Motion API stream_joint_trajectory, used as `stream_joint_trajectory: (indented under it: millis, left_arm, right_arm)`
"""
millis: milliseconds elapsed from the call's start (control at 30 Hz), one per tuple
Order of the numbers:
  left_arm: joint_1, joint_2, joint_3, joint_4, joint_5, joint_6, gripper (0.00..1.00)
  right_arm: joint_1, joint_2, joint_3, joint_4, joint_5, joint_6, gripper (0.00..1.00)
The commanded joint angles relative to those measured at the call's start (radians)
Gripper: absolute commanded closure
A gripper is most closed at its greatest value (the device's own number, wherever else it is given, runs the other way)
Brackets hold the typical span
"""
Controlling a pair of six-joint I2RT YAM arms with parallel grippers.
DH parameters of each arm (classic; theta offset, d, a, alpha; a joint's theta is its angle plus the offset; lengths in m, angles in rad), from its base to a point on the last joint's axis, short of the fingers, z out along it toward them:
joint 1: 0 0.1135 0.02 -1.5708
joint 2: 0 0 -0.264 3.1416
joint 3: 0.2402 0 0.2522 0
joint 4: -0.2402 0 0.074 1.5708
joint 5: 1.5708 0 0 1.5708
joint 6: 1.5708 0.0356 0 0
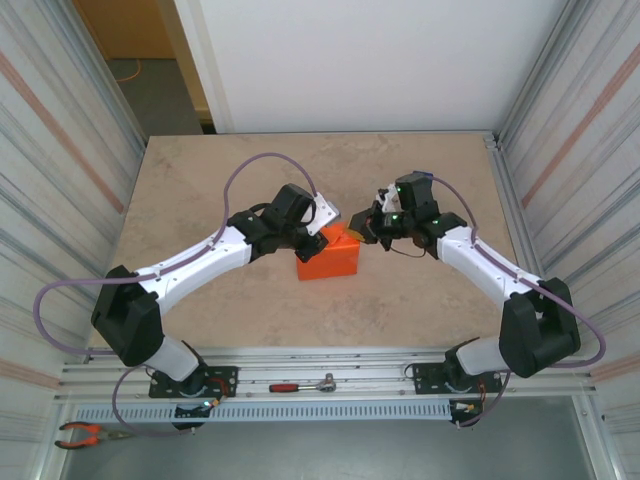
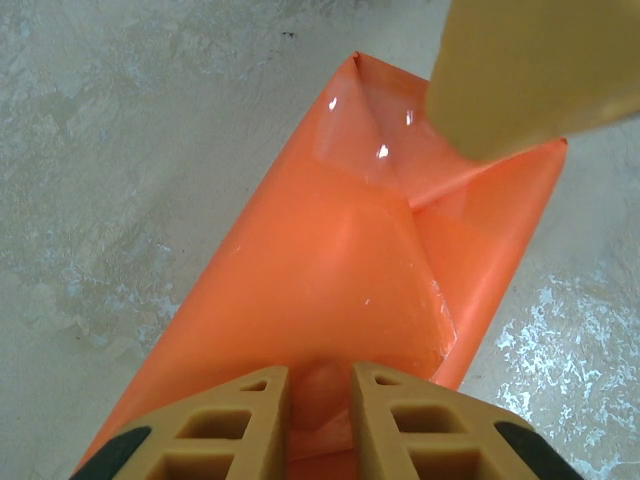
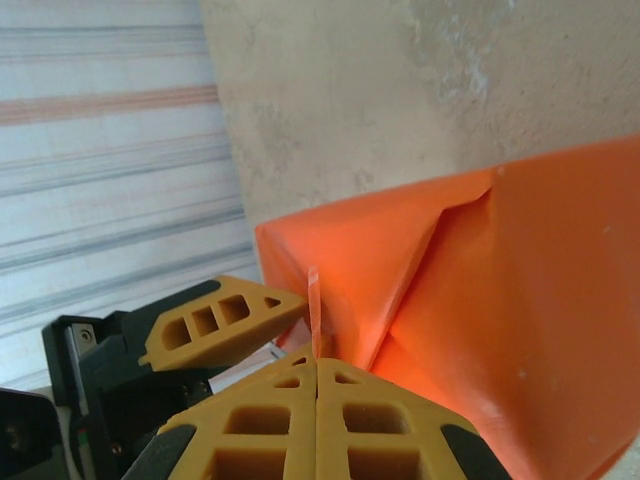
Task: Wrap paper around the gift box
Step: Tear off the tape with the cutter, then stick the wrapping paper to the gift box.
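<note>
Orange paper [image 2: 330, 260] wraps the gift box [image 1: 338, 262] ahead of the left gripper [image 2: 320, 378]. That gripper is not clamped. The right gripper [image 3: 316, 362] pinches a strip of tape.

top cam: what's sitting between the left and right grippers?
The gift box, orange-wrapped, lies between the left gripper and the right gripper, one at each end. This shows in the top external view.

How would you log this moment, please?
gift box: on table | left claw: on paper, not clamped | right claw: shut on tape strip
</note>
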Motion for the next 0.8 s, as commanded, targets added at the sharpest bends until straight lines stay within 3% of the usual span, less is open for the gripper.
stream_joint_trajectory:
  millis: [0,767]
  left_arm:
    - [-0.025,0.042,-0.054,-0.091,0.045,0.007,0.77]
    - [-0.026,0.043,-0.059,-0.090,0.048,0.007,0.77]
  right_arm:
    - [0.035,-0.013,0.012,0.018,0.036,0.044,1.00]
    - [0.093,0.011,-0.012,0.044,0.064,0.065,1.00]
